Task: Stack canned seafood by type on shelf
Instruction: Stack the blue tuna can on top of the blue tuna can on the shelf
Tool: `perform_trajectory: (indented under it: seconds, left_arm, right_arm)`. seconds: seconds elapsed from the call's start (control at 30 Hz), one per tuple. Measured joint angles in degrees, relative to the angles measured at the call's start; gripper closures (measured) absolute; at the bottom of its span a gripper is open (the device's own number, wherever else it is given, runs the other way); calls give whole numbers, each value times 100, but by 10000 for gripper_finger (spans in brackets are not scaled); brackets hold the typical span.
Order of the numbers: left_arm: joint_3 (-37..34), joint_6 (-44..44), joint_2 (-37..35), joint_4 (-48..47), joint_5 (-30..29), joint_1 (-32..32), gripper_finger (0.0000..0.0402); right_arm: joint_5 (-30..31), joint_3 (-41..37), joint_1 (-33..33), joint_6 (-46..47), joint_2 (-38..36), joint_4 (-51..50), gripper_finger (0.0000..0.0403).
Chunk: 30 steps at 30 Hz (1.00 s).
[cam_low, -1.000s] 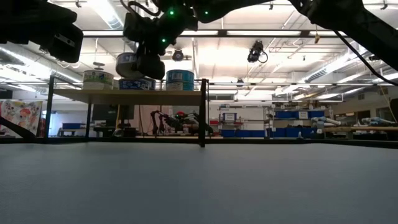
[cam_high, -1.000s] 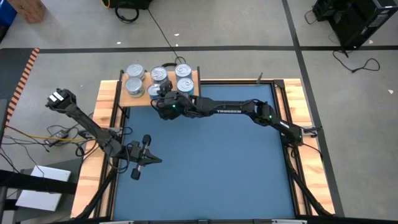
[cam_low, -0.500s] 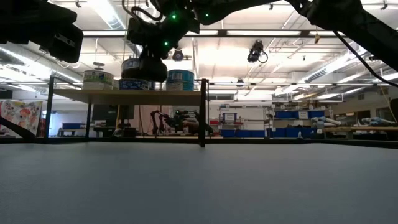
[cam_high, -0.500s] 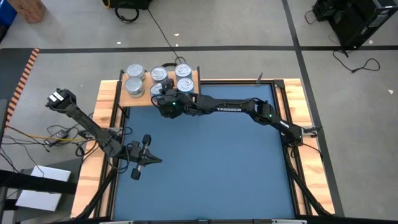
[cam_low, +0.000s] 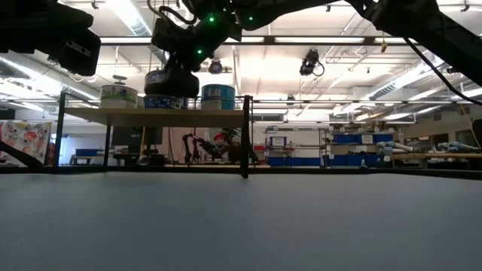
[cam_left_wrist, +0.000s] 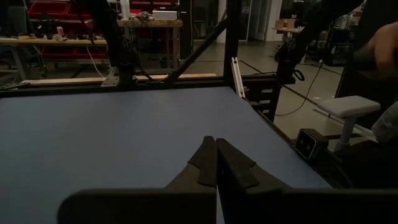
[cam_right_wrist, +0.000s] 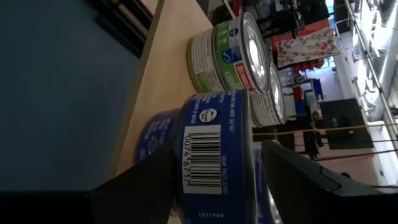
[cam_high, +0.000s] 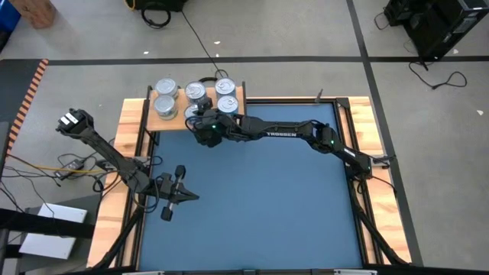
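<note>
Short round tins with silvery lids [cam_high: 166,97] crowd the light wooden shelf on thin black legs [cam_high: 239,95] at the far left corner of the matte blue table [cam_high: 260,206]. The right claw [cam_high: 200,116] stands open around a blue-labelled tin [cam_right_wrist: 214,146] stacked on another; whether its fingers [cam_right_wrist: 311,177] touch it I cannot tell. Green-labelled tins [cam_right_wrist: 221,53] sit beside. The left claw [cam_left_wrist: 216,163], shut and empty, rests near the table's left edge.
</note>
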Motion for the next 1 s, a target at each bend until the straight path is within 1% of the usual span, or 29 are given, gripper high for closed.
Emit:
perform_trajectory:
  seconds: [0.3,0.43,0.8,1.0]
  left_arm:
    - [0,0,0,-2,1,0,400]
    - [0,-2,0,-2,2,0,400]
    - [0,-4,2,-4,133,2,400]
    - [0,-4,2,-4,133,2,400]
  right_arm:
    - [-241,0,-110,385,0,272,165]
    - [-533,0,-195,975,0,286,162]
    - [-779,0,-273,2069,0,226,152]
    - [-1070,0,-330,2748,0,125,140]
